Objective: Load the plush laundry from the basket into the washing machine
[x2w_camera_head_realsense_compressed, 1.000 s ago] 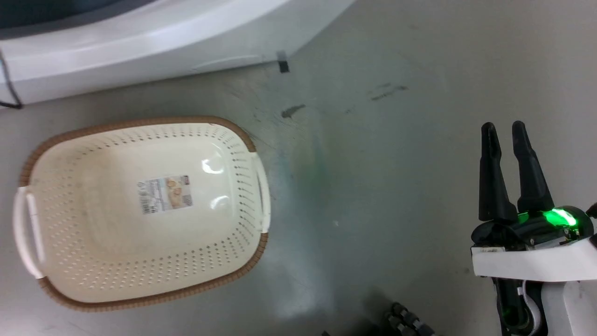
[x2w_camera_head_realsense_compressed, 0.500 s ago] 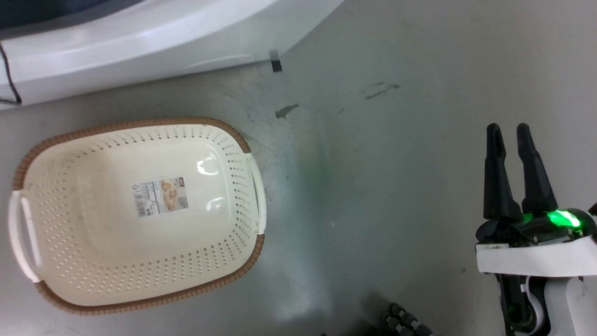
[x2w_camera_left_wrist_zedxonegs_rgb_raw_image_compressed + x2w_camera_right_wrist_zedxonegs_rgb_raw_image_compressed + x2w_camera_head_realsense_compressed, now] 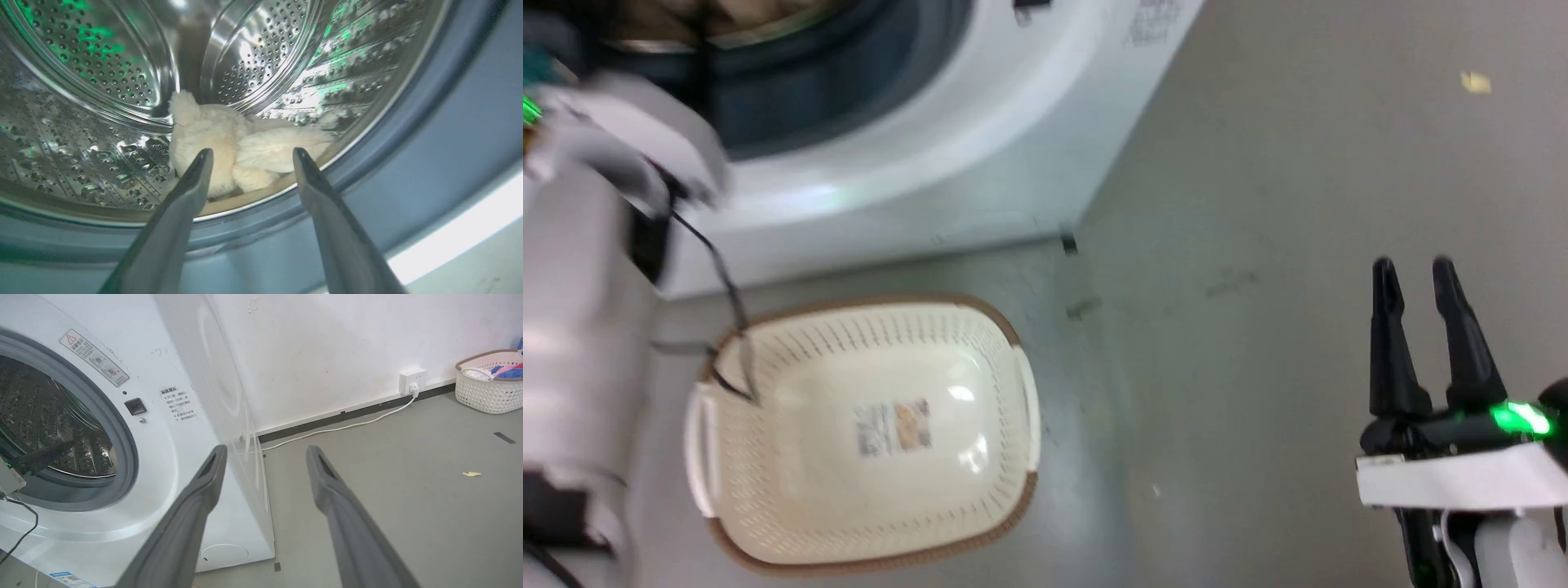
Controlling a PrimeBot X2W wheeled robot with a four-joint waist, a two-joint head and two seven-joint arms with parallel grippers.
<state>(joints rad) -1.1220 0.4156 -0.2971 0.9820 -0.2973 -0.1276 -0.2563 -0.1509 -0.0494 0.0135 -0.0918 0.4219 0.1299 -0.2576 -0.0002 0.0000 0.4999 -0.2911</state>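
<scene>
Cream-beige, long-pile fluffy plush laundry [image 3: 229,147] lies low in the perforated steel drum [image 3: 81,81] of the large white front-loading washing machine [image 3: 184,416], and we hold our left gripper [image 3: 252,152] at the drum's mouth with its two dark fingers spread apart, gripping nothing. Our right gripper [image 3: 1413,265] hangs over the grey floor [image 3: 1258,204], fingers likewise parted and empty, well apart from the cream-white perforated plastic basket [image 3: 768,490] with the brown woven-look rim, which sits before the machine.

Wall: I see a white wall [image 3: 327,343], scuffed, dark skirting [image 3: 359,410] at its foot
Floor: grey floor [image 3: 408,506], one yellow scrap [image 3: 472,473] on it
Power: socket [image 3: 412,381] on my wall, white cable [image 3: 347,426] running from it
</scene>
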